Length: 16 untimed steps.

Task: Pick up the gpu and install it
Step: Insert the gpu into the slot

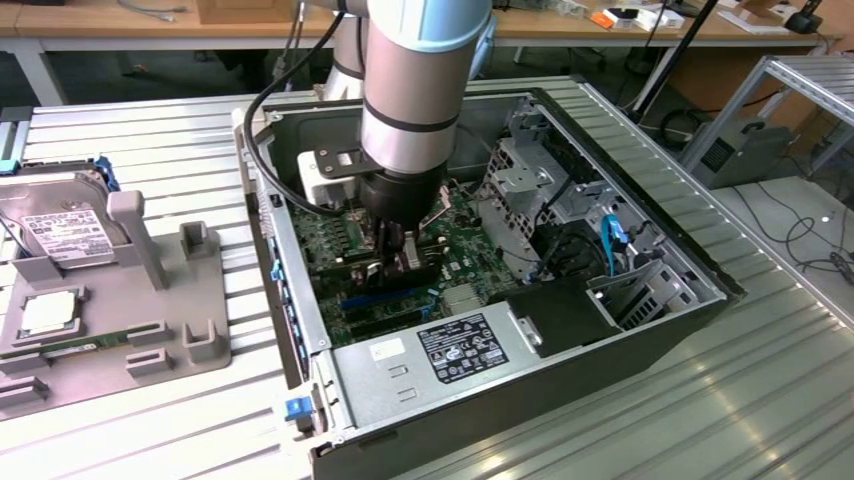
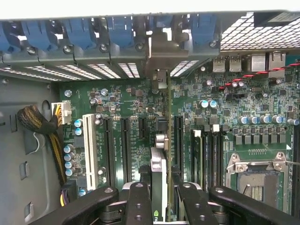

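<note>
The gpu (image 2: 159, 168), a thin card seen edge-on, stands upright over the motherboard (image 2: 262, 117) slots, its pale bracket (image 2: 161, 51) at the rear slot wall.

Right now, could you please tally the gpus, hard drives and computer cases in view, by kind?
gpu: 1
hard drive: 1
computer case: 1
Total: 3

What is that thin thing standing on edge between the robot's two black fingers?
It is the gpu, seen edge-on in the wrist view, with the end effector fingers on either side, above the green motherboard.
</note>
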Tool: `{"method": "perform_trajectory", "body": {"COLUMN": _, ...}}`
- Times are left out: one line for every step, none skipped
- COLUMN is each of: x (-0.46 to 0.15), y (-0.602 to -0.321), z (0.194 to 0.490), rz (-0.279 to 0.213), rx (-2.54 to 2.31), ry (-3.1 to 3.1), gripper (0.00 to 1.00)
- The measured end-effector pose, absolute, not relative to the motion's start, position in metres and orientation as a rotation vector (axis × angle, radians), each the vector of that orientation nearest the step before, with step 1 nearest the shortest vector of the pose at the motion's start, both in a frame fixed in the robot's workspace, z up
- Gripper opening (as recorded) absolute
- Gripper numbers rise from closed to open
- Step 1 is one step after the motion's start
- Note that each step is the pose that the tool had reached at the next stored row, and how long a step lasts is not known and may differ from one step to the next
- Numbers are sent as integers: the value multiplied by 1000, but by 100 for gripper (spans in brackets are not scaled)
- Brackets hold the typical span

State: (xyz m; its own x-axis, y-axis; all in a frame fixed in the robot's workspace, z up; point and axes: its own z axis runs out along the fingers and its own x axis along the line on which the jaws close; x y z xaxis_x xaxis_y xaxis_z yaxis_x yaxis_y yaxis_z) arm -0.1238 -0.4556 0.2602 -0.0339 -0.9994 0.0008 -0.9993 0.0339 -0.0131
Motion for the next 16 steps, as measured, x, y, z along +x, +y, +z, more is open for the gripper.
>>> {"method": "perform_trajectory", "body": {"x": -124, "y": -456, "z": 260, "rz": -16, "rx": -2177, "ry": 2253, "gripper": 27}}
{"method": "perform_trajectory", "body": {"x": -124, "y": -456, "z": 260, "rz": -16, "rx": -2177, "ry": 2252, "gripper": 27}}
{"method": "perform_trajectory", "body": {"x": -124, "y": -456, "z": 260, "rz": -16, "rx": -2177, "ry": 2253, "gripper": 27}}
{"method": "perform_trajectory", "body": {"x": -124, "y": -456, "z": 260, "rz": -16, "rx": -2177, "ry": 2253, "gripper": 27}}
{"method": "perform_trajectory", "body": {"x": -124, "y": -456, "z": 260, "rz": -16, "rx": -2177, "ry": 2253, "gripper": 27}}
{"method": "perform_trajectory", "body": {"x": -124, "y": -456, "z": 260, "rz": -16, "rx": -2177, "ry": 2252, "gripper": 27}}
{"method": "perform_trajectory", "body": {"x": -124, "y": -456, "z": 260, "rz": -16, "rx": -2177, "ry": 2253, "gripper": 27}}
{"method": "perform_trajectory", "body": {"x": -124, "y": -456, "z": 259, "rz": -16, "rx": -2177, "ry": 2252, "gripper": 27}}
{"method": "perform_trajectory", "body": {"x": -124, "y": -456, "z": 259, "rz": -16, "rx": -2177, "ry": 2253, "gripper": 27}}
{"method": "perform_trajectory", "body": {"x": -124, "y": -456, "z": 258, "rz": -16, "rx": -2178, "ry": 2253, "gripper": 27}}
{"method": "perform_trajectory", "body": {"x": -124, "y": -456, "z": 258, "rz": -16, "rx": -2178, "ry": 2253, "gripper": 27}}
{"method": "perform_trajectory", "body": {"x": -124, "y": -456, "z": 257, "rz": -16, "rx": -2178, "ry": 2253, "gripper": 27}}
{"method": "perform_trajectory", "body": {"x": -124, "y": -456, "z": 257, "rz": -16, "rx": -2177, "ry": 2253, "gripper": 27}}
{"method": "perform_trajectory", "body": {"x": -124, "y": -456, "z": 257, "rz": -15, "rx": -2177, "ry": 2252, "gripper": 27}}
{"method": "perform_trajectory", "body": {"x": -124, "y": -455, "z": 260, "rz": -15, "rx": -2176, "ry": 2252, "gripper": 27}}
{"method": "perform_trajectory", "body": {"x": -124, "y": -456, "z": 261, "rz": -15, "rx": -2177, "ry": 2252, "gripper": 27}}
